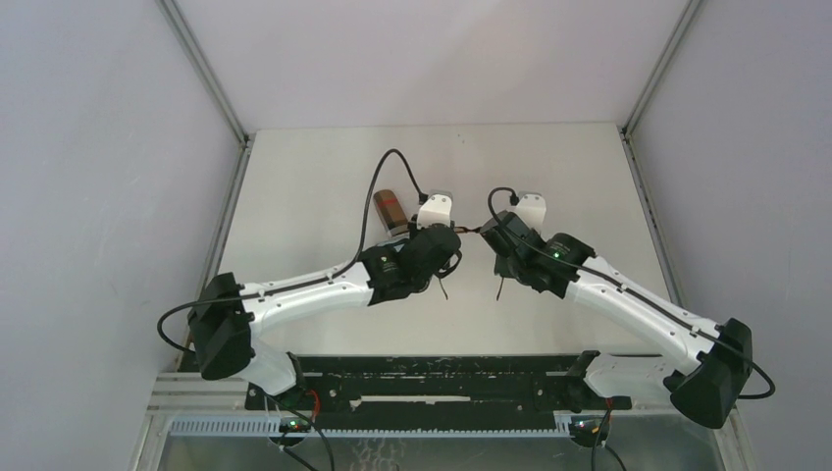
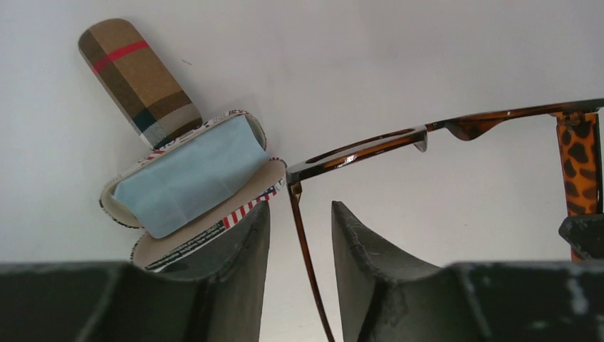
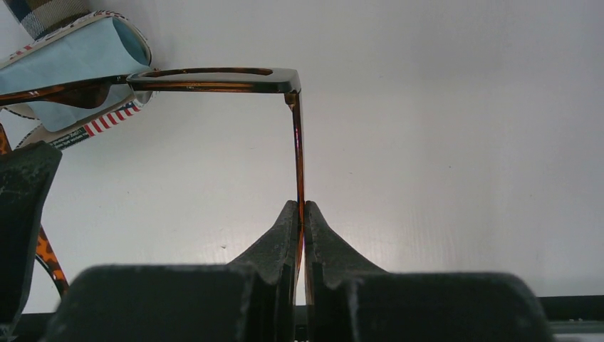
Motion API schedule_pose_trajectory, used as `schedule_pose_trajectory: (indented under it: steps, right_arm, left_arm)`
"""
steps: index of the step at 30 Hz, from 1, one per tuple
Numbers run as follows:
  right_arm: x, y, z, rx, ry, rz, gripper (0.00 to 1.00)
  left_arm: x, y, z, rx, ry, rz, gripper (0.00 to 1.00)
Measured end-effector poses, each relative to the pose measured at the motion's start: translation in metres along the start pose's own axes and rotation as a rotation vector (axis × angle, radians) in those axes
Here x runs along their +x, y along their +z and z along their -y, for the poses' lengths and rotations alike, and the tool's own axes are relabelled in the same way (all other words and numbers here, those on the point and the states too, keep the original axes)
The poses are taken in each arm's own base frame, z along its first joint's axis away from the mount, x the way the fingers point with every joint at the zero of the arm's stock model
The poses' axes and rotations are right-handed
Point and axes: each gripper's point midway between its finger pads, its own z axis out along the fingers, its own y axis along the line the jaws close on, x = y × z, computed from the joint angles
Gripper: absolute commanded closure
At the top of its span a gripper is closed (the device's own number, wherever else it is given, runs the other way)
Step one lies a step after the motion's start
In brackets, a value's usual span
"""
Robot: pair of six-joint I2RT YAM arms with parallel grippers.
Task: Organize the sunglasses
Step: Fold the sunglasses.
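Right claw, bottom ctr of its own wrist view, was pinched tight on the held temple of the brown sunglasses, fingertips together w/ only that thin strip btwn them. Left claw, bottom ctr of the left wrist view, had its jaws apart. It straddled the other temple w/ a gap on both sides and no contact seen. The pair hung btwn the two claws, apparently off the desk. Its front bar ran across the upper half of each wrist frame, and the top view put it at frame ctr, btwn the wrists.

Handling, my read: v. light, front fairly rigid, temples thin and springy, hinges the weak spot. Glossy plastic, prob slippery under the pads. Best hold is on a temple close to the hinge, never on the lenses. Squeeze gently, and don't twist one side vs the other once both claws grip. Leopard spots covered the held temple's wide face, at the right edge of the left wrist frame.

Further out, left of that frame, an open flag-print case held a light blue cloth. A plaid case, upper left, seemed to butt against the flag-print case's far end. Small black print ran along the flag-print case's rim but was too small to read. No brand was legible anywhere.
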Motion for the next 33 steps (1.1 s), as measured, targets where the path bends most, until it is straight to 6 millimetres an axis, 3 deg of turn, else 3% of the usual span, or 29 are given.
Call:
schedule_pose_trajectory:
  steps: [8, 19, 23, 28, 33]
  right_arm:
    - [-0.007, -0.006, 0.005, -0.018, -0.011, 0.020, 0.97]
    - [-0.016, -0.018, 0.014, -0.101, 0.022, 0.096, 0.48]
    - [-0.023, -0.030, 0.017, -0.162, 0.049, 0.150, 0.46]
    - [-0.036, -0.061, 0.023, -0.304, 0.089, 0.298, 0.45]
    - [-0.045, -0.093, 0.037, -0.457, 0.147, 0.510, 0.45]
  left_arm:
    - [-0.001, 0.009, 0.005, -0.002, -0.016, -0.011, 0.99]
    - [-0.002, 0.011, 0.010, 0.011, -0.037, -0.023, 1.00]
    - [0.000, 0.011, 0.012, 0.024, -0.054, -0.038, 1.00]
    - [-0.005, 0.014, 0.012, 0.098, -0.150, -0.068, 1.00]
    - [-0.014, 0.006, -0.019, 0.183, -0.320, -0.047, 1.00]
